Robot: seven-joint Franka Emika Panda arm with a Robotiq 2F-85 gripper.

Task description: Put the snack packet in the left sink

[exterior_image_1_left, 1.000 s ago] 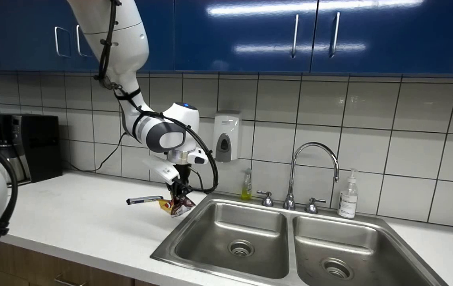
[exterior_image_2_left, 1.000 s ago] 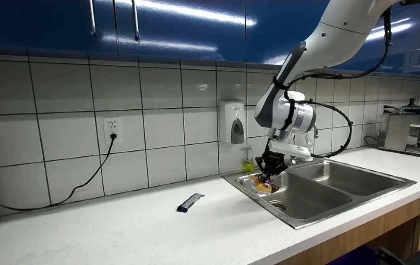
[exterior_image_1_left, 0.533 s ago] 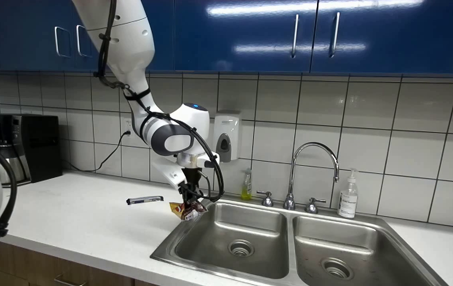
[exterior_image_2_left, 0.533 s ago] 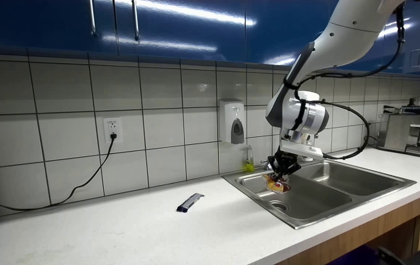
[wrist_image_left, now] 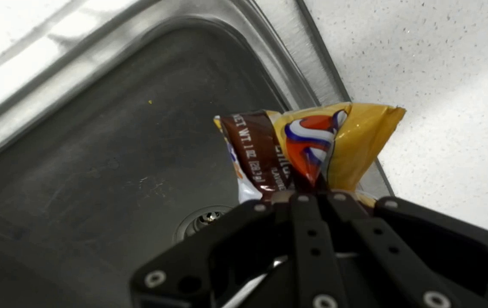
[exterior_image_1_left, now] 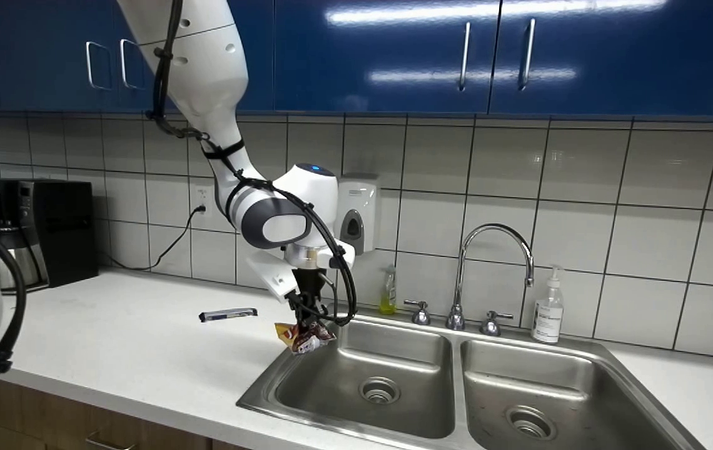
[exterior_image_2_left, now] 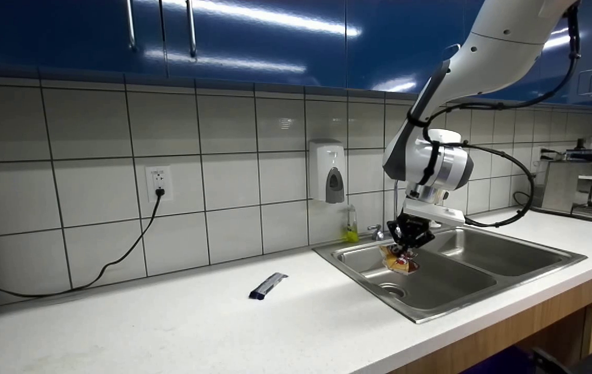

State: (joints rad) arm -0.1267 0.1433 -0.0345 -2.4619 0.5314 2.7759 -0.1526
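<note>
The snack packet is crumpled, yellow, brown and red-orange; it shows in both exterior views (exterior_image_1_left: pixel 306 340) (exterior_image_2_left: pixel 401 263) and in the wrist view (wrist_image_left: pixel 312 132). My gripper (exterior_image_1_left: pixel 305 325) is shut on its middle and holds it up, with packet ends sticking out on both sides. The gripper also shows in an exterior view (exterior_image_2_left: pixel 404 249) and in the wrist view (wrist_image_left: pixel 312 192); its tips are partly hidden in the foil. The left sink (exterior_image_1_left: pixel 331 400) is a steel basin with a round drain. In the wrist view the packet overlaps the basin floor (wrist_image_left: pixel 98 171) and the side rim.
A thin dark pen-like stick (exterior_image_1_left: pixel 228 314) lies on the white counter (exterior_image_1_left: pixel 144 350). The right basin (exterior_image_1_left: pixel 519 375) adjoins the left one. The curved faucet (exterior_image_1_left: pixel 460 275), its handles, a yellow-green bottle (exterior_image_1_left: pixel 388 294) and a pump bottle (exterior_image_1_left: pixel 548 315) stand along the back edge.
The gripper and the held packet have moved from the sink's left edge to over the left basin's left rim, rightward in both exterior views. The stick has stayed put.
</note>
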